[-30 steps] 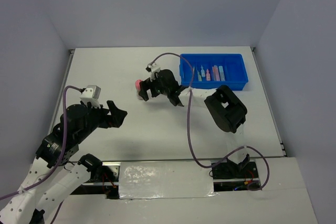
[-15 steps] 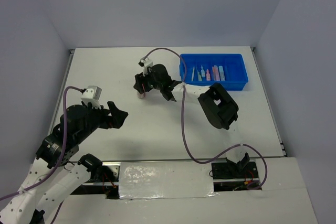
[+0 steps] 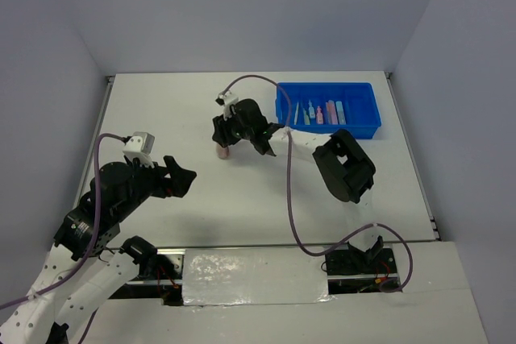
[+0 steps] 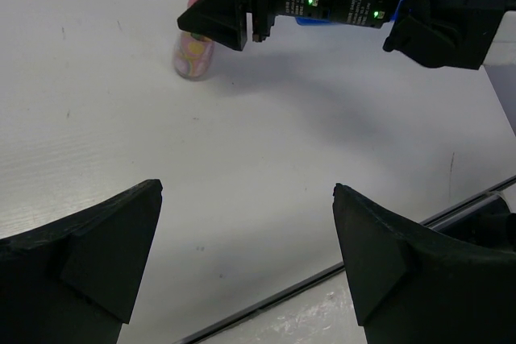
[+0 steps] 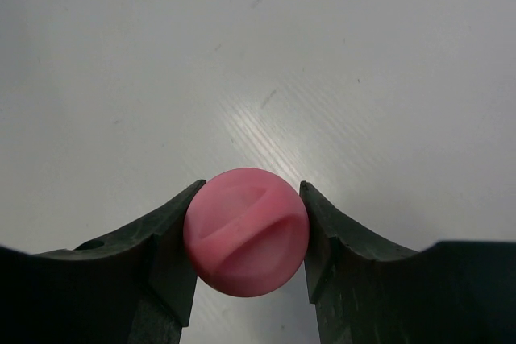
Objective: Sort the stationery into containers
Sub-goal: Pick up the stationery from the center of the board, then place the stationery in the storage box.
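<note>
Nearest the bases, the left arm (image 3: 113, 191) is poised high over the near-left part of the counter (image 3: 161, 102) with its elbow folded. The left jaws are standing spread wide with nothing between them. The left wrist view is showing the counter's near edge running just under those jaws. Ahead of them, bare counter is lying open as far as the right jaws.

Farther out, the right arm (image 3: 347, 168) is reaching leftward across the middle, forearm stretched low and wrist tipped down. The right jaws are pinching the stubby pink-capped tube (image 5: 246, 231) by its round cap, one jaw touching each side. The right wrist view is showing this contact at a slant, while the top view is hiding most of it under the wrist. The left wrist view is giving the side: the tube is standing on end on the counter, its patterned body below the cap.

Open counter is lying to the left of and beyond the right jaws. To their right and slightly beyond, the blue tray (image 3: 364, 118) is sitting well apart from the tube, with pastel highlighters (image 3: 322, 112) lying in its compartments.
</note>
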You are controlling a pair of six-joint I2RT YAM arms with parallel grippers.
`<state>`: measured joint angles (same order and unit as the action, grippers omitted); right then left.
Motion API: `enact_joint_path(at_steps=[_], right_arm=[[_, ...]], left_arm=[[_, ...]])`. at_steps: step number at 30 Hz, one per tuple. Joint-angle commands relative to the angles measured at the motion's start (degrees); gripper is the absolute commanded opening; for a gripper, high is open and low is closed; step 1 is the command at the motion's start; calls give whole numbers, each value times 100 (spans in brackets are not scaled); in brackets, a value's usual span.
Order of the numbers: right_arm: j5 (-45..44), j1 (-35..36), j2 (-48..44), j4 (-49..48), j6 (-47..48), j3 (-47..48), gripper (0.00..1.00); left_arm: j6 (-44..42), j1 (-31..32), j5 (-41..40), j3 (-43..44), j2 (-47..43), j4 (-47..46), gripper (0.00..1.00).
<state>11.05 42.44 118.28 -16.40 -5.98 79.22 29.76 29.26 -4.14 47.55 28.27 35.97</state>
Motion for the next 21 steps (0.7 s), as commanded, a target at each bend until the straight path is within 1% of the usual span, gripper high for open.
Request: enact_joint_path(at_steps=[1, 3, 4, 5, 6, 7, 8, 9, 11, 12, 13, 15, 17, 18, 21], right_arm=[[-460, -121, -700, 1510, 246, 758, 0], [-612, -472, -955, 2305, 203, 1120, 0], [-822, -647, -1165, 2987, 89, 1409, 0], [-963, -805, -1289, 3316, -16, 1525, 0], [-1077, -1207, -1403, 3571, -87, 1578, 0], [-1305, -1403, -1535, 3983, -227, 1640, 0], [-1829, -1622, -1727, 4213, -315, 1684, 0], [-2061, -2077, -1799, 4590, -386, 1780, 0], [-2343, -2554, -1756, 5057, -518, 2061, 0], [-2405, -2974, -1660, 5286, -527, 2245, 0], [-2510, -3126, -1389, 5723, -527, 2665, 0], [-2886, -3512, -924, 6138, -518, 3245, 0], [-3247, -3707, -623, 6315, -580, 3581, 0], [-3319, -3838, -413, 6325, -615, 3818, 0], [-3687, -3944, -210, 6089, -650, 3995, 0]], left_arm=[[-146, -43, 28, -9, -50, -204, 99], [-146, -34, 36, -9, -67, -221, 99], [-146, -43, 36, 0, -76, -222, 99], [-146, -43, 28, -9, -94, -222, 99], [-146, -43, 19, 0, -102, -213, 99], [-137, -43, 10, -9, -137, -213, 99], [-137, -43, 10, -18, -155, -221, 99], [-137, -43, 10, -9, -164, -222, 99], [-137, -43, 19, -26, -182, -230, 99], [-137, -43, 19, -18, -173, -222, 99], [-137, -43, 19, -18, -182, -222, 99], [-146, -43, 36, -18, -173, -222, 99], [-146, -43, 71, -26, -182, -230, 99], [-146, -43, 80, -26, -199, -230, 99], [-155, -43, 115, -35, -208, -248, 99]])
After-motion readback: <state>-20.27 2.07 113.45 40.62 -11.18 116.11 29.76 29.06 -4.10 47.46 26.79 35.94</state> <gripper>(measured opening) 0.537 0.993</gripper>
